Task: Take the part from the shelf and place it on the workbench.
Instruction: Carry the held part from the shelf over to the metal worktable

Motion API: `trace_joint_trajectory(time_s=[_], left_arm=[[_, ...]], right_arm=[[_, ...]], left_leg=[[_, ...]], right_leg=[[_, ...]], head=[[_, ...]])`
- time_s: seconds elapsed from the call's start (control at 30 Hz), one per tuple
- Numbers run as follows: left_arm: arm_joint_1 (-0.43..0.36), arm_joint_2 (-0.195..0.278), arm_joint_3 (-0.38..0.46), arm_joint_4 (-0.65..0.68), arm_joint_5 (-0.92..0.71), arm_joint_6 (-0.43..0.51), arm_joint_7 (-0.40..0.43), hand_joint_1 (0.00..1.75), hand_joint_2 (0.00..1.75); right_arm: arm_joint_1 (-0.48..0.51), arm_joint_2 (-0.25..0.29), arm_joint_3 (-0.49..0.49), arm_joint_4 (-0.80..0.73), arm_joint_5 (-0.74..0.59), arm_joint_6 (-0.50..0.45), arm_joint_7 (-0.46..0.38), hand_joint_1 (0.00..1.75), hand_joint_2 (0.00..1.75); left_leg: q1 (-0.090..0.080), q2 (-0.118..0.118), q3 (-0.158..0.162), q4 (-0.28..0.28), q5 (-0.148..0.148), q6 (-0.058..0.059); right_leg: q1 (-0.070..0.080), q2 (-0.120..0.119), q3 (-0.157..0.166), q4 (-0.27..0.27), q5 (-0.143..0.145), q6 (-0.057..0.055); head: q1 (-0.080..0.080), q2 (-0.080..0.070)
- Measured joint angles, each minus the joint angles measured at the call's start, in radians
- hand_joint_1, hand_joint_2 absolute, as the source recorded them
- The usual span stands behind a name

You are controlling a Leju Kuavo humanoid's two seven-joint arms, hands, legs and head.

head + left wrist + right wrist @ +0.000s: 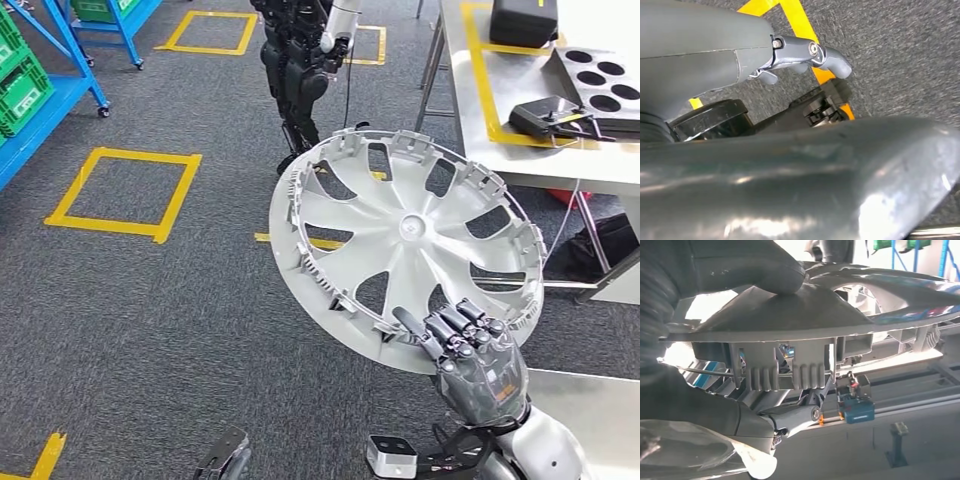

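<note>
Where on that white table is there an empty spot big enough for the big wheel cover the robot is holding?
The wheel cover is held by the right hand. On the workbench, the bare strip along the near edge, below the yellow tape, looks freest. The far side is crowded: black case, tray with round holes, black device.

Wheel cover [404,240]: silver-grey, glossy spokes, dark cut-outs between; underside ribs matte grey in right wrist view [791,335].
Right hand [477,368]: dark grey fingers, silver forearm shell.
Left hand [753,55]: grey cover, metallic grey finger.
Floor [151,320]: dark grey speckled carpet, yellow tape squares [124,192].
Shelf frame [56,95]: blue; crates [23,85] green.
Workbench [528,110]: white top, yellow tape border; black case [523,20]; grey tray [600,85] with black round holes.
Second robot [302,60]: black body, white arm.
</note>
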Motion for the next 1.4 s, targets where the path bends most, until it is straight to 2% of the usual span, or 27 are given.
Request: trace_joint_trajectory(time_s=[0.03,0.07,0.1,0.17,0.2,0.23,0.27,0.33,0.4,0.47,0.53,0.57,0.6,0.63,0.7,0.73,0.8,0.87,0.9,1.1,1.27,1.33,1.4], left_arm=[[0.002,0.000,0.000,0.000,0.000,0.000,0.000,0.00,0.00],[0.004,0.000,0.000,0.000,0.000,0.000,0.000,0.00,0.00],[0.005,0.000,0.000,0.000,0.000,0.000,0.000,0.00,0.00],[0.004,0.000,0.000,0.000,-0.001,-0.001,0.000,0.00,0.00],[0.004,0.000,0.000,0.000,-0.001,-0.001,0.000,0.00,0.00],[0.004,0.001,0.000,0.000,-0.001,-0.001,0.000,0.00,0.00],[0.003,0.002,0.000,0.000,-0.001,-0.001,0.000,0.00,0.00],[0.003,0.001,0.000,0.000,-0.001,-0.001,0.000,0.00,0.00],[0.003,0.001,0.000,0.000,-0.001,-0.001,0.000,0.00,0.00],[0.002,0.000,0.000,0.000,-0.001,-0.001,0.000,0.00,0.00],[0.003,0.001,0.000,0.000,-0.001,-0.001,0.000,0.00,0.00],[0.005,0.001,0.000,0.000,-0.001,-0.001,0.000,0.00,0.00],[0.006,0.001,0.000,0.000,-0.002,-0.001,0.000,0.00,0.00],[0.006,0.001,0.000,0.000,-0.002,-0.001,0.000,0.00,0.00],[0.005,0.002,0.000,0.000,-0.005,-0.001,0.000,0.00,0.00],[0.004,0.003,0.000,0.000,-0.006,-0.001,0.000,0.00,0.00],[0.003,0.003,0.000,0.000,-0.008,-0.001,0.000,0.00,0.00],[0.003,0.002,0.001,0.000,-0.009,-0.001,0.000,0.00,0.00],[0.004,0.002,0.001,0.000,-0.009,-0.001,0.000,0.00,0.00],[0.003,0.001,0.001,0.000,-0.013,-0.001,0.000,0.00,0.00],[0.003,0.001,0.001,0.000,-0.018,-0.001,0.000,0.00,0.00],[0.003,0.002,0.001,0.000,-0.019,-0.001,0.001,0.00,0.00],[0.002,0.001,0.001,0.000,-0.020,-0.002,0.001,0.00,0.00]], right_arm=[[0.001,0.000,0.001,0.000,0.000,0.000,0.000,1.75,1.75],[0.002,0.000,0.002,0.000,0.000,0.000,0.001,1.75,1.75],[0.002,0.000,0.002,0.000,0.000,0.000,0.002,1.75,1.75],[0.002,0.000,0.003,0.000,0.000,0.000,0.003,1.75,1.75],[0.002,0.000,0.003,0.000,0.000,0.000,0.003,1.75,1.75],[0.001,0.000,0.004,0.000,0.000,0.000,0.003,1.75,1.75],[0.000,0.000,0.004,0.000,0.000,0.000,0.003,1.75,1.75],[0.001,0.000,0.005,0.000,0.000,0.000,0.003,1.75,1.75],[0.001,0.000,0.005,0.000,0.000,0.000,0.003,1.75,1.75],[-0.001,0.000,0.006,0.000,0.000,0.000,0.003,1.75,1.75],[-0.002,0.000,0.006,0.000,0.000,0.000,0.001,1.75,1.75],[-0.002,0.000,0.006,0.000,0.000,0.000,-0.001,1.75,1.75],[-0.002,0.000,0.006,0.000,0.000,0.000,-0.004,1.75,1.75],[-0.002,0.000,0.007,0.000,0.000,0.000,-0.006,1.75,1.75],[-0.003,0.000,0.007,0.000,0.000,0.000,-0.009,1.75,1.75],[-0.003,0.000,0.007,0.000,0.000,0.000,-0.011,1.75,1.75],[-0.003,0.000,0.008,0.000,0.000,0.000,-0.013,1.75,1.75],[-0.003,0.000,0.008,0.000,0.000,0.000,-0.013,1.75,1.75],[-0.003,0.000,0.009,0.000,0.000,0.000,-0.013,1.75,1.75],[-0.004,0.000,0.009,0.000,0.000,0.000,-0.026,1.75,1.75],[-0.004,0.000,0.008,0.000,0.000,0.000,-0.035,1.75,1.75],[-0.004,0.000,0.008,-0.001,0.000,0.000,-0.036,1.75,1.75],[-0.003,0.001,0.004,-0.004,0.000,0.000,-0.038,1.75,1.75]], left_leg=[[0.000,0.007,0.000,0.000,-0.001,-0.001],[0.000,0.014,-0.001,0.001,-0.002,-0.003],[0.001,0.019,-0.001,0.002,-0.004,-0.005],[0.004,0.026,0.000,0.009,-0.010,-0.016],[0.003,0.028,-0.002,0.016,-0.015,-0.024],[0.002,0.029,-0.003,0.021,-0.019,-0.031],[0.001,0.030,-0.004,0.026,-0.022,-0.038],[0.003,0.032,-0.005,0.030,-0.023,-0.047],[0.007,0.031,-0.013,0.051,-0.042,-0.055],[0.008,0.030,-0.053,0.142,-0.095,-0.060],[0.008,0.029,-0.116,0.274,-0.149,-0.057],[0.007,0.029,-0.136,0.312,-0.155,-0.054],[0.005,0.028,-0.141,0.317,-0.144,-0.048],[0.001,0.027,-0.126,0.281,-0.115,-0.041],[-0.010,0.024,-0.066,0.149,-0.046,-0.023],[-0.015,0.022,-0.039,0.091,-0.026,-0.017],[-0.018,0.019,-0.020,0.041,-0.020,-0.021],[-0.017,0.019,-0.020,0.037,-0.019,-0.031],[-0.018,0.019,-0.020,0.037,-0.020,-0.033],[-0.019,0.018,-0.022,0.039,-0.019,-0.028],[-0.019,0.018,-0.023,0.040,-0.020,-0.023],[-0.021,0.019,-0.021,0.039,-0.018,-0.014],[-0.016,0.021,-0.008,0.011,-0.003,0.002]], right_leg=[[-0.003,-0.006,-0.027,0.058,-0.019,0.003],[-0.006,-0.009,-0.039,0.085,-0.022,0.006],[-0.009,-0.011,-0.030,0.072,-0.007,0.009],[-0.016,-0.022,0.039,-0.053,0.049,0.017],[-0.016,-0.026,0.077,-0.117,0.067,0.017],[-0.016,-0.028,0.103,-0.159,0.075,0.013],[-0.014,-0.028,0.115,-0.176,0.074,0.007],[-0.009,-0.022,0.115,-0.173,0.072,-0.010],[-0.008,-0.019,0.115,-0.172,0.073,-0.024],[-0.005,-0.017,0.116,-0.173,0.073,-0.036],[0.002,-0.015,0.117,-0.173,0.072,-0.043],[0.006,-0.013,0.117,-0.173,0.072,-0.045],[0.009,-0.010,0.118,-0.173,0.072,-0.046],[0.012,-0.007,0.119,-0.173,0.071,-0.047],[0.016,-0.003,0.121,-0.173,0.071,-0.047],[0.017,-0.002,0.121,-0.172,0.070,-0.047],[0.019,-0.001,0.116,-0.169,0.068,-0.047],[0.018,-0.002,0.114,-0.168,0.067,-0.048],[0.018,-0.003,0.114,-0.169,0.068,-0.048],[0.017,-0.002,0.117,-0.175,0.072,-0.040],[0.016,-0.002,0.117,-0.177,0.074,-0.039],[0.014,-0.002,0.120,-0.185,0.079,-0.030],[0.014,-0.003,0.121,-0.191,0.078,-0.019]], head=[[0.000,0.000],[0.000,0.000],[0.000,0.000],[0.000,0.000],[0.000,0.000],[0.000,0.000],[-0.001,0.000],[-0.002,0.000],[-0.003,0.000],[-0.006,0.000],[-0.007,0.000],[-0.007,0.000],[-0.007,0.000],[-0.007,0.000],[-0.007,0.000],[-0.006,0.000],[-0.006,0.000],[-0.006,0.000],[-0.006,0.000],[-0.006,0.000],[-0.006,0.000],[-0.006,0.000],[-0.006,0.000]])
